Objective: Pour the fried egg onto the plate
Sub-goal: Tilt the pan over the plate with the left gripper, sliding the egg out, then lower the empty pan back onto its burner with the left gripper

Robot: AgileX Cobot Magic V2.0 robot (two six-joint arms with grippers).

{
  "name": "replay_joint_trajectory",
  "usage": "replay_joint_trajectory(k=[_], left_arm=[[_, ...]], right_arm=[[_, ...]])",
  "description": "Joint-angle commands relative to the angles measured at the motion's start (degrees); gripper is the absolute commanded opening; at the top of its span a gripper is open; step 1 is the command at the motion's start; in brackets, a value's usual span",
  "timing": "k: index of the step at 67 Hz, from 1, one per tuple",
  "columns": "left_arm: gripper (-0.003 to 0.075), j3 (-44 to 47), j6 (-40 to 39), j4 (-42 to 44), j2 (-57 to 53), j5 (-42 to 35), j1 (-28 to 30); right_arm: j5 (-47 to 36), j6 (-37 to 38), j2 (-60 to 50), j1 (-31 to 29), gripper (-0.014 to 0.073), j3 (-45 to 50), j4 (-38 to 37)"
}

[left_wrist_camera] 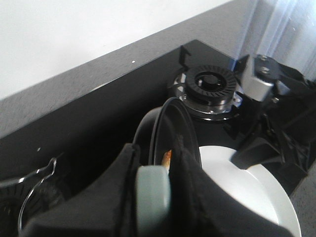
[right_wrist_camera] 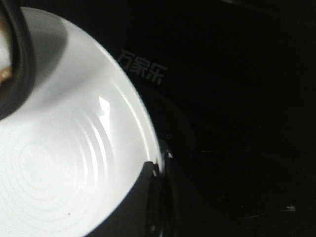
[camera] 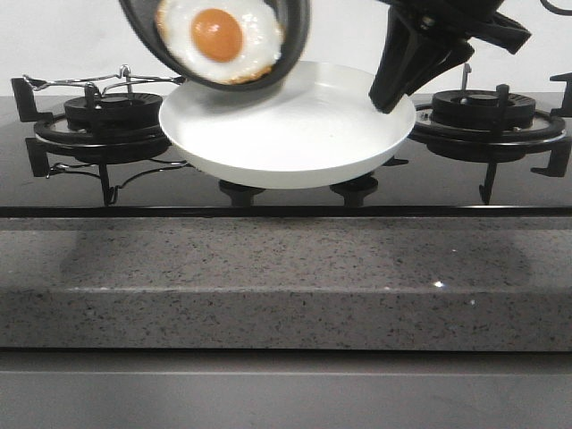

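Pouring: left gripper (left_wrist_camera: 153, 197) clamps the tilted black frying pan (camera: 295, 36); white-and-orange fried egg (camera: 219, 37) clings above the glossy white round plate (camera: 295, 134), which the right gripper (camera: 393, 94) grips. Next, tilt further.

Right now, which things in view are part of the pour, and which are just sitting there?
In the job:
fried egg, in the tilted black frying pan
white plate, held up by the right gripper
left gripper, on the pan

Just there:
left burner
right burner
stone counter edge
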Motion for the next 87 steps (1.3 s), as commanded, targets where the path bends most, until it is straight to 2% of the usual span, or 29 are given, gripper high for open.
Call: replay_joint_trajectory(k=[1,22,53,59,67,75,87], left_arm=[[-0.0020,-2.0,3.7,-1.2,-2.3,-7.1,-4.1],[-0.0020,-2.0,5.7,17.4,-2.3,-16.4,-14.8],[-0.0020,-2.0,5.3,19.7,-2.3,-16.1,-15.4],[-0.0020,-2.0,0.5,19.7,-2.3,-16.9,-13.0],[-0.0020,-2.0,-6.3,17.6,-2.3,-16.1,-5.9],[-0.0020,-2.0,-7.3,6.8,-2.0,-13.3,3.6],[-0.0020,-2.0,-7.3,-11.0,0.7,-5.3,18.9]], right_arm=[[-2.2,-0.5,-2.5,0.2,-0.0067,-1.4,1.8],[-2.2,-0.5,-2.5,0.2,-0.0067,-1.4,1.8],[-2.2,-0.5,-2.5,0.2,-0.0067,-1.4,1.8],[-2.2,-0.5,-2.5,0.2,-0.0067,-1.4,1.8],[-2.2,-0.5,-2.5,0.2,-0.0067,-1.4,1.8],[-2.2,-0.5,-2.5,0.2,-0.0067,-1.4,1.8],[-2.2,-0.5,-2.5,0.2,-0.0067,-1.4,1.8]])
